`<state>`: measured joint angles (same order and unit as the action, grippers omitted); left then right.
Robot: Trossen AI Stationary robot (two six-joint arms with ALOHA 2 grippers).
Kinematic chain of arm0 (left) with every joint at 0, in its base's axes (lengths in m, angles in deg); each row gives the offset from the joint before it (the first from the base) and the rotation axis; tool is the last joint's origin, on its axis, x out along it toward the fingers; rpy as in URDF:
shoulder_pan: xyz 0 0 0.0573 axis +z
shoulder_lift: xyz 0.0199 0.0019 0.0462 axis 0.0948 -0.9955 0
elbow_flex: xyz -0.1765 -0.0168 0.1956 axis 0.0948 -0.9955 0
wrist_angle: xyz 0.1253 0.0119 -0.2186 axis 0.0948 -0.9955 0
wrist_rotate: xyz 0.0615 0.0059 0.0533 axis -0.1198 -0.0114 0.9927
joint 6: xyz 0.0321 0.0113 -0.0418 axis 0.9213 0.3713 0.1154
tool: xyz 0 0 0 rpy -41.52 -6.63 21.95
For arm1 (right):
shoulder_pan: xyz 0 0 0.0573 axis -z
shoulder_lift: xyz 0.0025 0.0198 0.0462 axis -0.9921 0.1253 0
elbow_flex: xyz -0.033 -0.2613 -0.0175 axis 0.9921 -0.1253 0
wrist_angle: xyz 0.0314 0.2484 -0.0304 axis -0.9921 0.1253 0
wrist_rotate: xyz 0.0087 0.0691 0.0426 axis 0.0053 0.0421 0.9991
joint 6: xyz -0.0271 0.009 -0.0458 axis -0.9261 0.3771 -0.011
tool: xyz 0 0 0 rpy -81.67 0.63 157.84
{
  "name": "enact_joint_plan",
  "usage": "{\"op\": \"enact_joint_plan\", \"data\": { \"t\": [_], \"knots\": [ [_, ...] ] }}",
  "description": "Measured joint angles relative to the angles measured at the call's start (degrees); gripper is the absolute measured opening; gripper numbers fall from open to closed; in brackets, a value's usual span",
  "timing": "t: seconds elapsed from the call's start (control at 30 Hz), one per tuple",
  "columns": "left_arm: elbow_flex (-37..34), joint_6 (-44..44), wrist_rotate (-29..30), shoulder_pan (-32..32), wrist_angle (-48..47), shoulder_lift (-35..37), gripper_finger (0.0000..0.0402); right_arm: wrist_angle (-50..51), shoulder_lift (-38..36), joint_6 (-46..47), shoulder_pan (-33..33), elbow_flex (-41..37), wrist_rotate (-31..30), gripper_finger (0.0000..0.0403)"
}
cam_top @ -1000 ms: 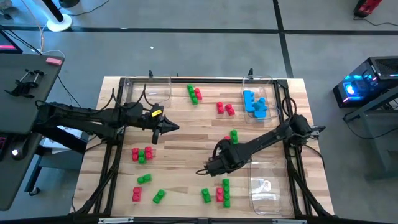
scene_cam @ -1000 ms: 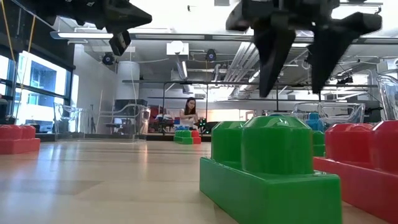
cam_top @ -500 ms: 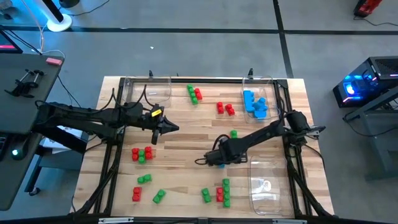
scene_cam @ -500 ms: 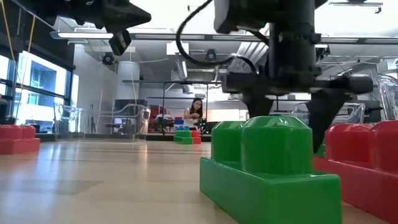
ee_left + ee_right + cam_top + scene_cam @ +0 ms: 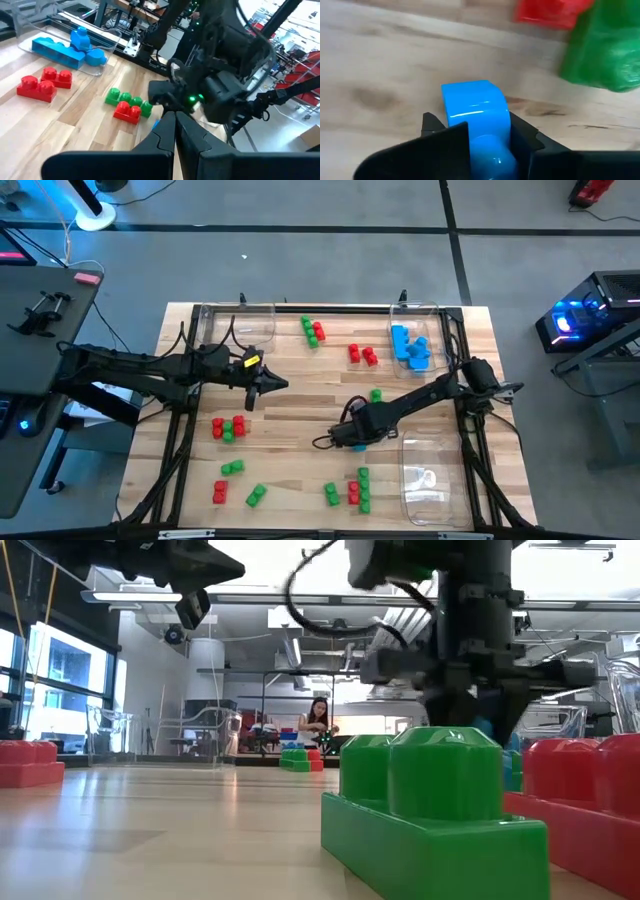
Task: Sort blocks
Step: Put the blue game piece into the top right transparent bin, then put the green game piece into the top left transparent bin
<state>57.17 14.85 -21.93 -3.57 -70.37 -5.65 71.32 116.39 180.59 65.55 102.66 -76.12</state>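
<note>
- No writing or brand clear enough to read on any block or tray.
- Right gripper (image 5: 352, 439) down low near the middle of the wooden table (image 5: 290, 405), a bit toward the right side.
- Fingers (image 5: 445, 137) of that gripper squeezed on a blue block (image 5: 477, 117), one on each side of it.
- Long side of the blue block pointing straight out ahead of the fingers; rounded end sticking out past the tips, just above the wood.
- A red block (image 5: 552, 12) and a green block (image 5: 602, 50) lying blurry on the table just past it.
- Left gripper (image 5: 268, 384) hanging in the air over the left half of the table, tip pointing toward the middle.
- Left fingers (image 5: 172, 135) pressed together to a point, nothing between them.
- More blue blocks (image 5: 410, 346) piled in the clear tray (image 5: 440, 320) at the far right corner; longest one lying front to back.
- Another clear tray (image 5: 425, 480) at the near right.
- Red and green blocks spread over the table: a little bunch (image 5: 228, 427) near the left gripper, a stack (image 5: 359, 490) by the near edge, a red pair (image 5: 362, 354) beside the blue tray, a green and red pair (image 5: 313, 330) at the far edge.
- Big green block (image 5: 430, 810) right in front of the low camera, studs pointing up.
- A person (image 5: 316, 725) far back in the room.
</note>
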Motion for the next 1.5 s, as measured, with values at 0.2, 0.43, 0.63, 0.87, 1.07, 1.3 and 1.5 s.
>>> {"op": "enact_joint_plan", "data": {
  "t": [0.2, 0.43, 0.63, 0.87, 1.07, 1.3, 1.5],
  "knots": [
    [0.04, -0.75, 1.29, 0.0, 0.56, 0.02, 0.0, 13.07, -7.29, -8.14, 1.6, 10.61, -9.33, 0.0052],
    [0.04, -1.44, 2.94, 0.02, 0.63, 0.02, 0.0, 37.57, -17.56, -9.63, 7.0, 19.56, -31.41, 0.0038],
    [0.04, -6.17, 3.28, -0.07, 0.82, 0.0, 0.0, 36.52, -27.6, -15.86, 20.95, 7.92, -34.48, 0.0047],
    [0.04, -12.0, 3.29, -0.98, 1.62, 0.0, 0.0, 31.48, -34.46, -17.53, 36.35, -6.44, -31.82, 0.0071],
    [0.04, -12.79, 3.29, -1.97, 3.57, 0.0, 0.0, 18.69, -38.4, -28.61, 41.25, -13.04, -27.93, 0.0074],
    [0.04, -14.14, 4.76, -1.99, 4.22, 0.02, 0.0, 17.07, -39.17, -37.43, 43.83, -11.73, -25.87, 0.0075],
    [0.04, -13.98, 4.95, -1.97, 4.04, 0.02, 0.0, 12.02, -40.93, -42.44, 37.24, -7.75, -21.05, 0.0076]
  ]
}}
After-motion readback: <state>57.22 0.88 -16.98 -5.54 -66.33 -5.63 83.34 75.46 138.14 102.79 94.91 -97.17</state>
